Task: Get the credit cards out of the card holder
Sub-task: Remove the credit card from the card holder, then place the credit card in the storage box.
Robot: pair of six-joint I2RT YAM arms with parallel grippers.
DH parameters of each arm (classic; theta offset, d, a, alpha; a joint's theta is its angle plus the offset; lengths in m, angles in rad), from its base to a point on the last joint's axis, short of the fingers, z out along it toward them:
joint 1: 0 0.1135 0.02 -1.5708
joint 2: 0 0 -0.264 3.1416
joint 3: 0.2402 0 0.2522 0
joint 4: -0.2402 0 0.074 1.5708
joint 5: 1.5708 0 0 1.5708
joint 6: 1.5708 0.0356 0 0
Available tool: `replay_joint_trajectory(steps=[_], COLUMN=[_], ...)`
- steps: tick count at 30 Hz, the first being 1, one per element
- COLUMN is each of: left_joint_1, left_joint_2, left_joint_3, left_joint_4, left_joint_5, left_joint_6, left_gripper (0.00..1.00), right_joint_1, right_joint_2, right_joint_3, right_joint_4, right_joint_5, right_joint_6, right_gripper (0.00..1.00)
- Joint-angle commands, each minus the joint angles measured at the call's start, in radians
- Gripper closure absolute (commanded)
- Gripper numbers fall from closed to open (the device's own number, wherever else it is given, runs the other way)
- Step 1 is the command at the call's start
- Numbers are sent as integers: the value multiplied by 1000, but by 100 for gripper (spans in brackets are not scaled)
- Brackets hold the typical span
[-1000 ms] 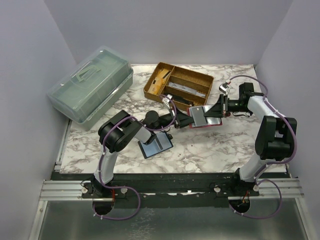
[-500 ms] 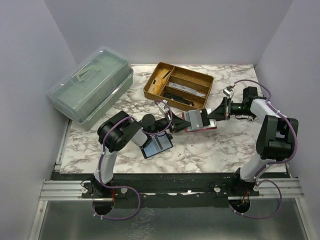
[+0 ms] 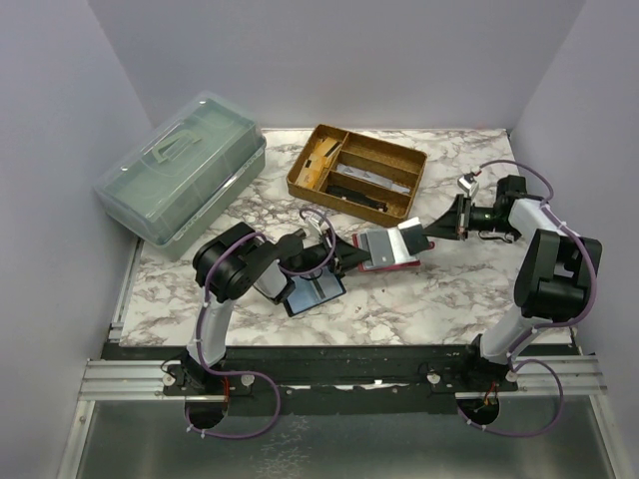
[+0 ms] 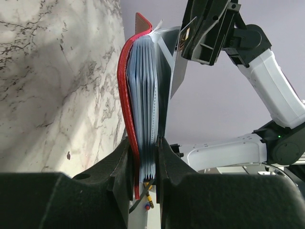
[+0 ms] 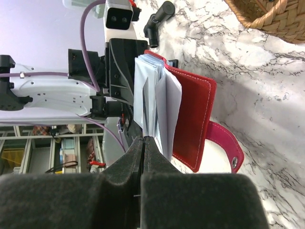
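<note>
In front of the woven tray (image 3: 379,142), on the arm-base side, we have the red card holder (image 3: 377,255) held between both arms. It looks lifted off the worktop (image 3: 429,299).

Left tool (image 3: 354,255): partly closed, with both fingers (image 4: 125,167) clamped across the holder's stack of pale blue sleeves near the spine. The left wrist view shows the red cover bowing away from the sleeves.

Right tool (image 3: 431,232): sits in front of the tray's right end, fully pinched on the edge of one grey credit card (image 3: 409,238). The card sticks out of the holder's right side and tilts up toward that tool. We cannot tell whether its far end is clear of the sleeves.

In the right wrist view the sleeves fan open and the holder's strap (image 5: 224,149) with its snap hangs free.

A dark flat wallet (image 3: 312,291) lies on the worktop further in front of the tray, beside the left arm and apart from the holder. A green lidded box (image 3: 185,160) sits well left of the tray.
</note>
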State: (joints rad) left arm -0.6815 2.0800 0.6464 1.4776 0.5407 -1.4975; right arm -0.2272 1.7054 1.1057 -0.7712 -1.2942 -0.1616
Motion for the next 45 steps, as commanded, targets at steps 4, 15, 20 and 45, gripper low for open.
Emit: replay_joint_trajectory(steps=[4, 15, 20, 45], left_joint_1=[2, 3, 3, 11], left_joint_2=[36, 57, 63, 65], left_joint_3=[-24, -77, -74, -72], left_joint_4=[178, 176, 163, 139], left_joint_5=[-19, -24, -21, 15], left_joint_6=[24, 30, 31, 32], left_gripper=[86, 86, 86, 86], right_joint_1=[-9, -4, 15, 279], right_joint_2=[-6, 106, 235, 779], right_joint_3=[-3, 179, 354, 1157], right_joint_4=[-34, -96, -120, -318], right_joint_5=[13, -22, 5, 243], right_joint_6=[-46, -98, -118, -346], right_gripper=[100, 100, 100, 100])
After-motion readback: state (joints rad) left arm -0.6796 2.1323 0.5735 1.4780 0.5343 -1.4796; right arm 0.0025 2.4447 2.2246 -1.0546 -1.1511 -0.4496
